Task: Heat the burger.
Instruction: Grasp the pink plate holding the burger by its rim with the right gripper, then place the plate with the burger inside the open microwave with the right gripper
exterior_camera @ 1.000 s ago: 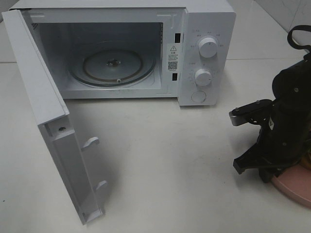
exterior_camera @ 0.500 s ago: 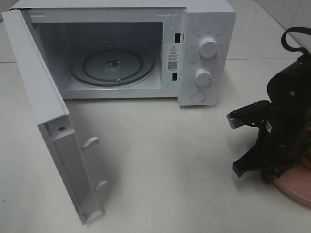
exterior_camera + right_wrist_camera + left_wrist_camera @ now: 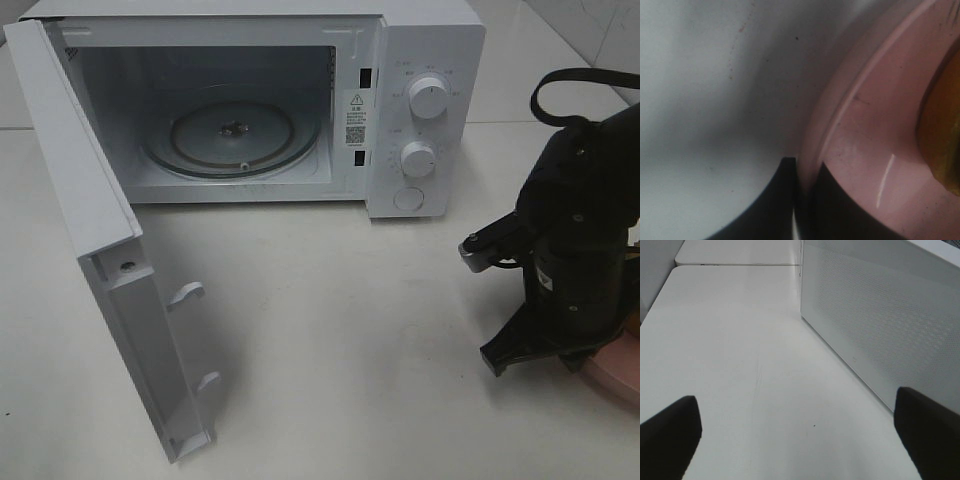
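**Plate in the pinch, oven door wide**

The burger sits on the pink plate at the right edge of the table, well apart from the microwave. My right wrist view catches only a golden-brown sliver of its bun. I judge it light, soft and loosely stacked, with a glossy top that fingers would slip on or crush. The better hold is the stiff plate, taken at the rim and carried level so the burger does not slide.

That is where my right gripper is: jaws closed on the plate's rim, one above and one below. My left gripper hangs with its fingers spread wide and nothing between them. It is beside a white dotted panel of the microwave, and I cannot tell whether that is the door or a side wall.

The door stands swung open and the glass turntable is bare.

Much is hidden. In the high view my right arm covers most of the burger and most of the plate. The plate's far side is cut off by the frame. Lettuce and patty do not show. How deep the rim sits in my jaws I cannot make out.
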Controlling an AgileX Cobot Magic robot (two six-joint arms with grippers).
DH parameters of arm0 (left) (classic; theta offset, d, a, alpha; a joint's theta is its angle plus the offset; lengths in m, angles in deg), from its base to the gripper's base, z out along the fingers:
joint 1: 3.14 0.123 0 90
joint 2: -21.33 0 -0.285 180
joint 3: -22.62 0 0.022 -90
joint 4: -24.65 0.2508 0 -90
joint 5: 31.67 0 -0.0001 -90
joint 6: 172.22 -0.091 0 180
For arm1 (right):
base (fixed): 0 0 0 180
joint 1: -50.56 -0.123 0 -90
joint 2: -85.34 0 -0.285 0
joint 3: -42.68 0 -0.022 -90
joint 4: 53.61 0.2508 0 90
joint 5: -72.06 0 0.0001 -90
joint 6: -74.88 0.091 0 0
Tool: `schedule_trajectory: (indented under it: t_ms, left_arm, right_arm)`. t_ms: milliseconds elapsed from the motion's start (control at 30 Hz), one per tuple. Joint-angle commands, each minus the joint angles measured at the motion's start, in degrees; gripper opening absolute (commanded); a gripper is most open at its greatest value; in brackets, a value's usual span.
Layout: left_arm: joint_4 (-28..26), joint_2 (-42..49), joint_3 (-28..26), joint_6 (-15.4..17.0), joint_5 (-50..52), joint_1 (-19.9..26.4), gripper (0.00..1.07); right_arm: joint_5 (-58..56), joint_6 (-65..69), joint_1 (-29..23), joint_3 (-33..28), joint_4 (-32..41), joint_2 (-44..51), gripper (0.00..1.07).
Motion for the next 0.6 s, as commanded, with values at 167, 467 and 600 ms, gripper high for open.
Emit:
schedule_trajectory:
  t_ms: [167, 467, 600]
  left_arm:
    - [-0.1, 1.0, 0.2, -0.1, 0.3, 0.1, 0.98]
    - [-0.1, 1.0, 0.2, -0.1, 0.3, 0.1, 0.98]
    - [-0.1, 1.0, 0.2, -0.1, 0.3, 0.1, 0.98]
  right_arm:
    - [-4.6, 4.1, -3.4, -0.2, -3.6, 0.5, 0.00]
    - [-9.2, 4.9, -7.8, -0.2, -4.8, 4.7, 0.00]
    - [-11.2, 5.2, -9.7, -0.5, -4.6, 6.2, 0.00]
